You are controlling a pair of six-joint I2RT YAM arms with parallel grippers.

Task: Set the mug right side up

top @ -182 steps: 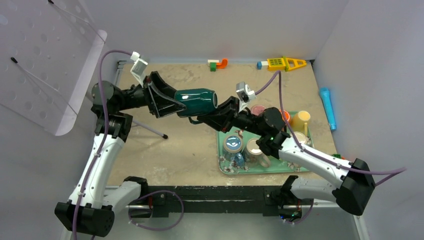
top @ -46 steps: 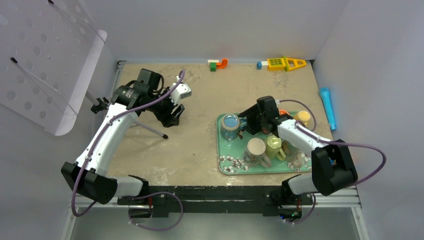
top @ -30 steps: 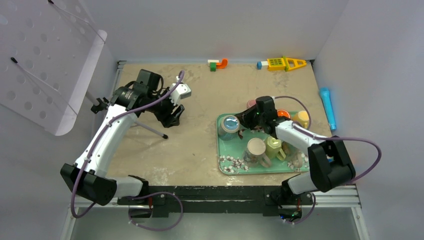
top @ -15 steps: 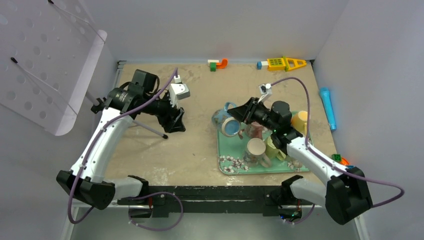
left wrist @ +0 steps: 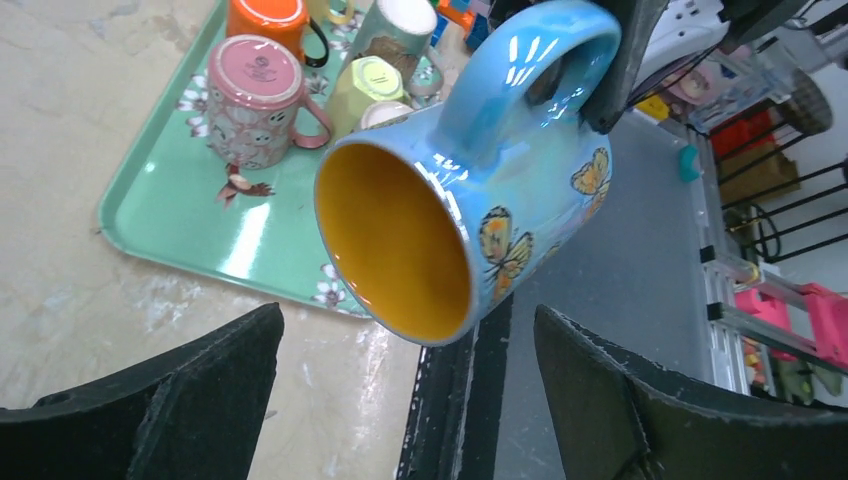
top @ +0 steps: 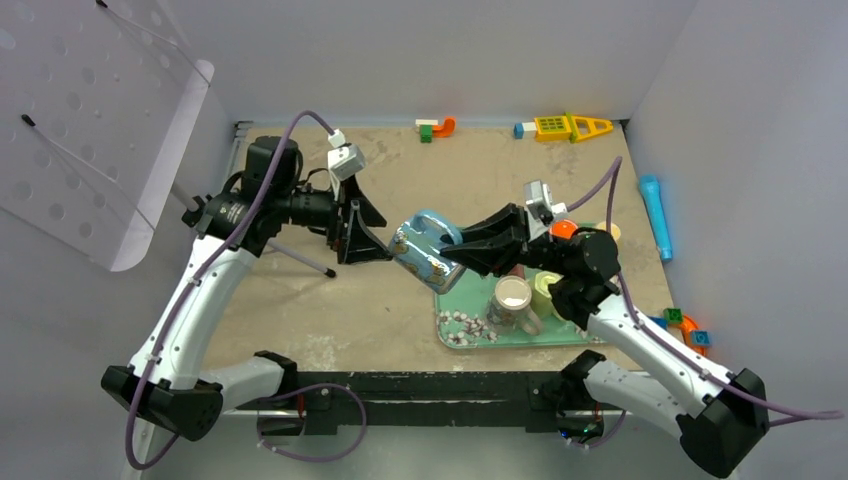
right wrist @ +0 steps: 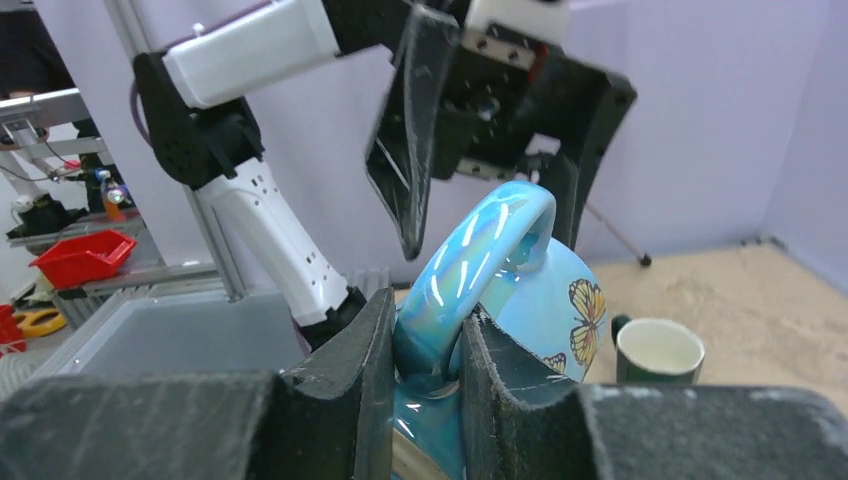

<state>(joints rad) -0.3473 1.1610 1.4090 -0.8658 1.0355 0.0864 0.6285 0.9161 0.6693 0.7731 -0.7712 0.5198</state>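
The blue butterfly mug [top: 424,252] hangs in the air left of the green tray [top: 455,327], tipped on its side with its mouth toward the left arm. My right gripper [top: 452,240] is shut on its handle; the right wrist view shows both fingers pinching the handle [right wrist: 470,280] at my right gripper [right wrist: 425,345]. My left gripper [top: 368,236] is open and empty, just left of the mug. In the left wrist view the mug's orange inside [left wrist: 395,240] faces my left gripper [left wrist: 410,400], beyond the fingertips and not touching them.
The tray holds several other mugs: pink [left wrist: 258,95], orange [left wrist: 270,15], yellow-green [left wrist: 375,80]. A dark green mug [right wrist: 657,352] stands upright on the sandy table. Toys [top: 560,126] lie along the back wall and a blue tube [top: 655,215] at the right.
My right gripper has lifted the blue mug off the tray, carried it left and tipped it sideways. My left gripper has moved down to face its mouth.
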